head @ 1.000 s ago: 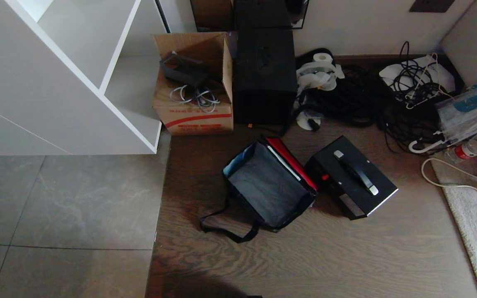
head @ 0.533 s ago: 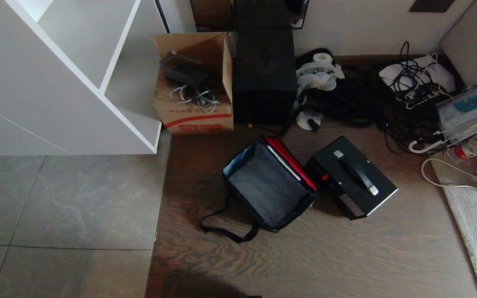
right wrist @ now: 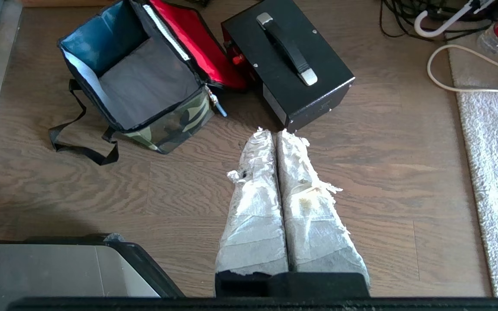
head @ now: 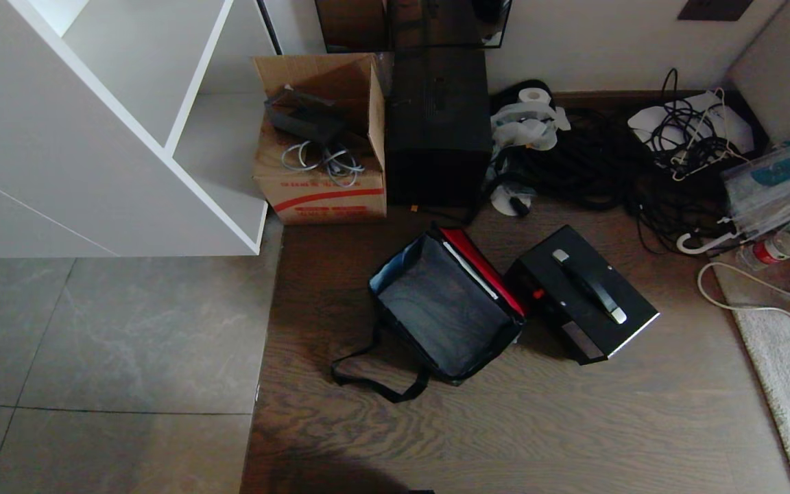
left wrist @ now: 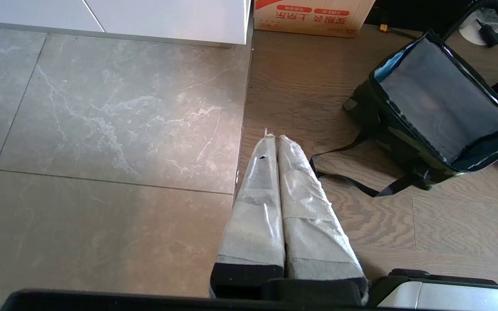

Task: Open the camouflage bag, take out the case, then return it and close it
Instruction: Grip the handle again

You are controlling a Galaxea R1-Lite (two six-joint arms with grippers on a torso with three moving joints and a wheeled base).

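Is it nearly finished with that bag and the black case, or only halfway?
About halfway. Done: the camouflage bag lies open and empty, its red flap folded back, and the case sits on the floor beside it. In hand: nothing; the left gripper and right gripper are both shut and empty, away from both. Left: put the case back and close the bag.

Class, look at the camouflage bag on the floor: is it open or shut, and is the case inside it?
Open and empty. The camouflage bag shows its bare bottom, lid flipped back; the case sits outside, beside it.
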